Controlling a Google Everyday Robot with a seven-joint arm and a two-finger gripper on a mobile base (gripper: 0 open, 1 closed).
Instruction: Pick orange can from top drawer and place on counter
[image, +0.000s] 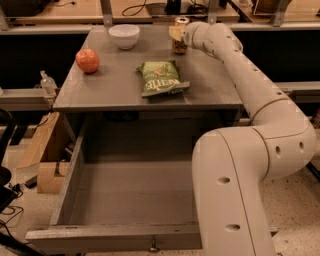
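The orange can (179, 40) stands upright at the back of the grey counter (115, 85), just right of centre, its silver top showing. My gripper (176, 34) is at the can's upper half, reaching in from the right, with its fingers (174, 32) opening around the can. The can's base is at or just above the counter surface; I cannot tell which. The top drawer (70, 180) is pulled wide open below the counter and nothing lies inside it. Its knob (153, 247) shows at the front panel.
A red apple (87, 60) sits at the counter's left. A white bowl (124, 36) is at the back. A green chip bag (160, 78) lies in the middle. My arm (260, 95) runs along the counter's right side. Cardboard boxes (42, 155) stand on the floor at left.
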